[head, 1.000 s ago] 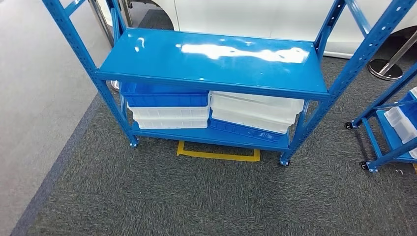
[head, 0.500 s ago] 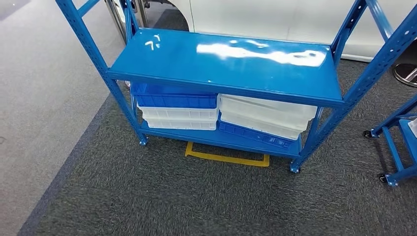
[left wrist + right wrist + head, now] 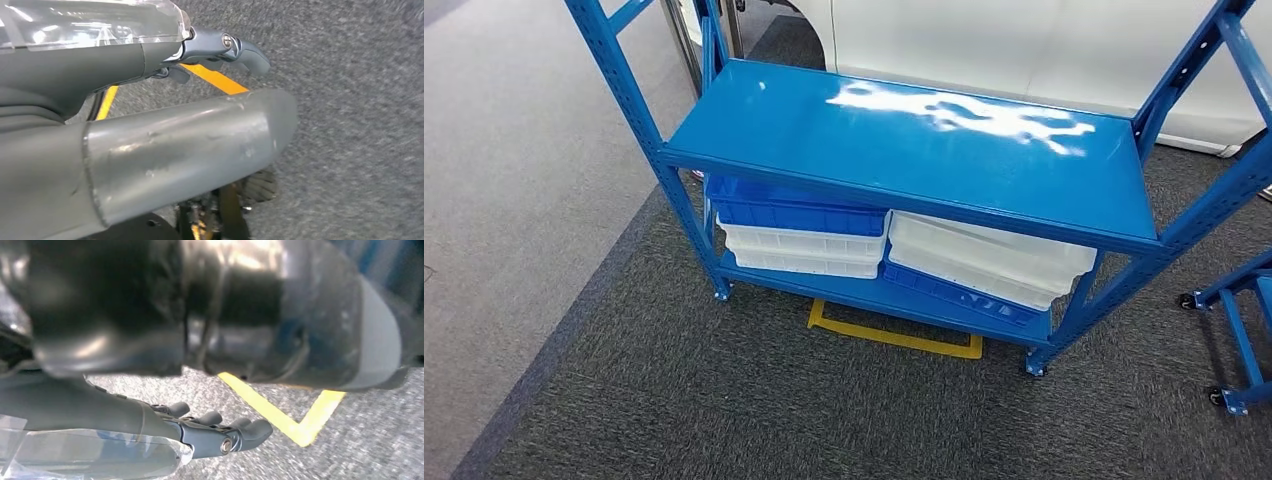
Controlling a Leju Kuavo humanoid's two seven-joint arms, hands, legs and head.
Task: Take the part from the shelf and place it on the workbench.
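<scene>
Left hand (image 3: 215,55) hangs empty above coarse grey carpet (image 3: 350,125), fingers apart.

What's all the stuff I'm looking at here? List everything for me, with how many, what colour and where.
shelf rack: one, blue metal, standing on the carpet in the middle, its upper shelf bare and shiny.
blue bins: two; one on top of the left stack on the bottom shelf, one tilted under the right stack.
white bins: several, under the blue bin on the left and stacked tilted on the right.
floor tape: one yellow outline, on the carpet under the rack.
second rack: one, blue, on wheels, at the right edge.
carpet: dark grey, with a lighter strip on the left.
white car: one, behind the rack.
left hand: grey, hanging over the carpet.
right hand: dark grey, hanging over the carpet.
</scene>
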